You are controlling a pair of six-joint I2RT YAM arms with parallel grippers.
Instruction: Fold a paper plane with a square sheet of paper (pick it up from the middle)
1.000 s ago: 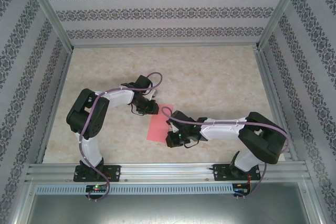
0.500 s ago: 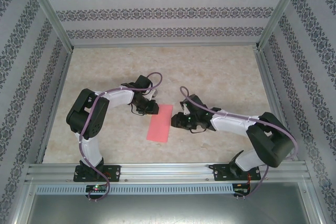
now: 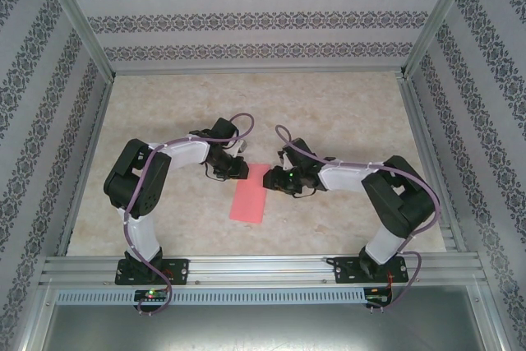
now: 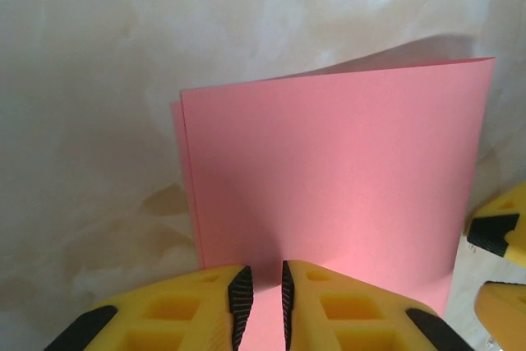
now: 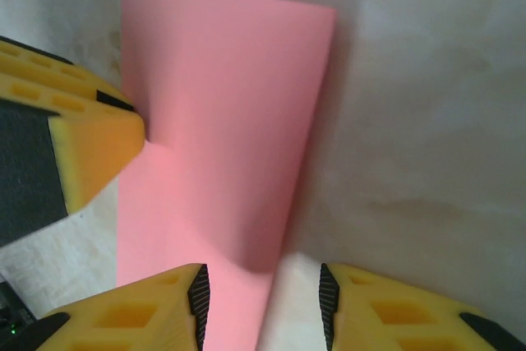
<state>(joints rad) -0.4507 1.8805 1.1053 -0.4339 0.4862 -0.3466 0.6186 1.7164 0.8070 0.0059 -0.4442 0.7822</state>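
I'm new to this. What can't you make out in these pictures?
Top view: the pink paper is partly covered at its far end by both jaws.
Left wrist view: the left jaws and the bottom edge hide the paper's near edge, so whether it is pinched is unclear.
Right wrist view: the paper's near corner runs off the bottom edge between the open right jaws.

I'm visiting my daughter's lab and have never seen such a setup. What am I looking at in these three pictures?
Two robot arms, bolted at the near edge of a marbled table, are folding paper. One picture looks down from above; the other two come from a camera on each wrist, so the yellow fingers at the bottom are that arm's own. On the table lies a pink sheet of paper, folded in half. The left gripper rests on the paper near its edge; the right gripper stands open over another edge, holding nothing.
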